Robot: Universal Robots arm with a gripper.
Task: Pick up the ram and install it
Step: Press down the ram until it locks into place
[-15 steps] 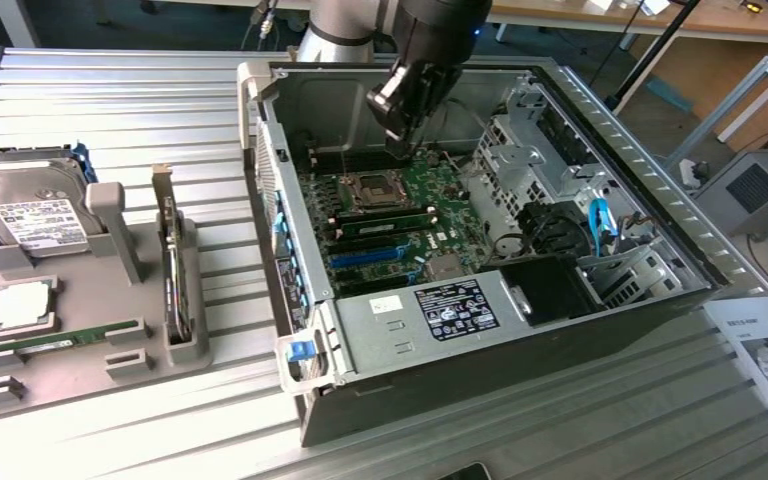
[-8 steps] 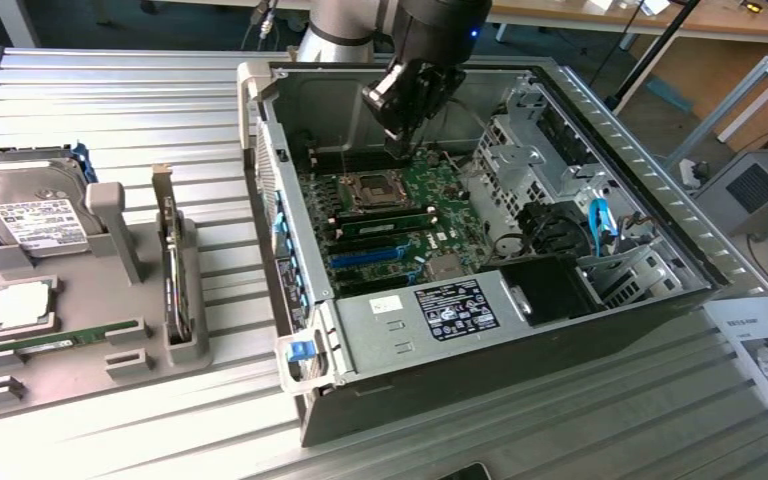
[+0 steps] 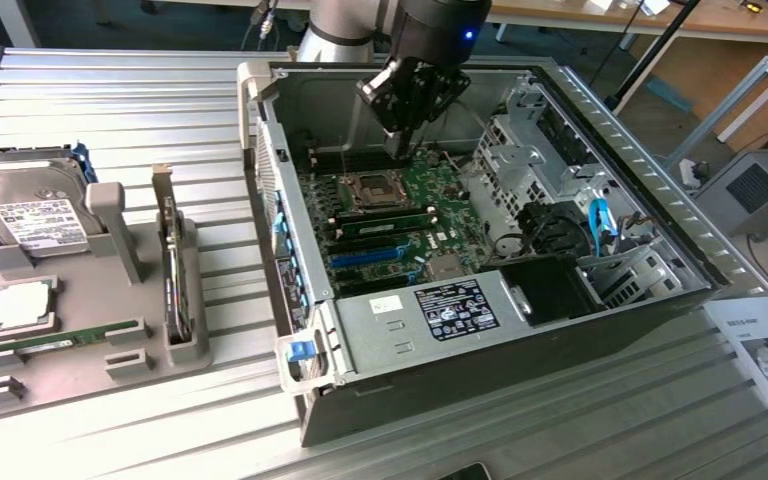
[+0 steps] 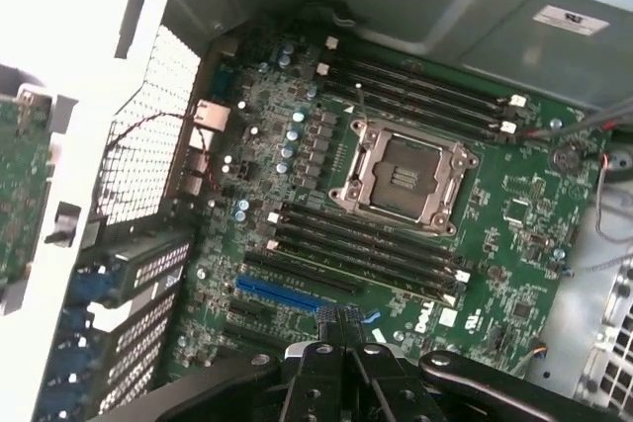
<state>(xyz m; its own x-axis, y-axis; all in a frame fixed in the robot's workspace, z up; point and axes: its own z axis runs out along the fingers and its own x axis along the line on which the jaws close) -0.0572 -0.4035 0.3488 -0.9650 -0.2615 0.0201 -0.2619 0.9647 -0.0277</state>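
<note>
I have the pincer (image 3: 404, 140) inside the open computer case (image 3: 651, 180), hanging over the motherboard (image 3: 404, 215) near the empty processor socket (image 3: 372, 186), with its jaws closed together and holding nothing. One ram (image 3: 57, 340) stands on edge in the grey holder (image 3: 77, 375) on the bench (image 3: 117, 90), well apart from the pincer, at the exterior view's left. Another green stick seems to sit already in a slot (image 3: 384, 222) beside the socket. My worry: the closed tips are near the slot latches and socket pins, so a careless descent could bend them.
</note>
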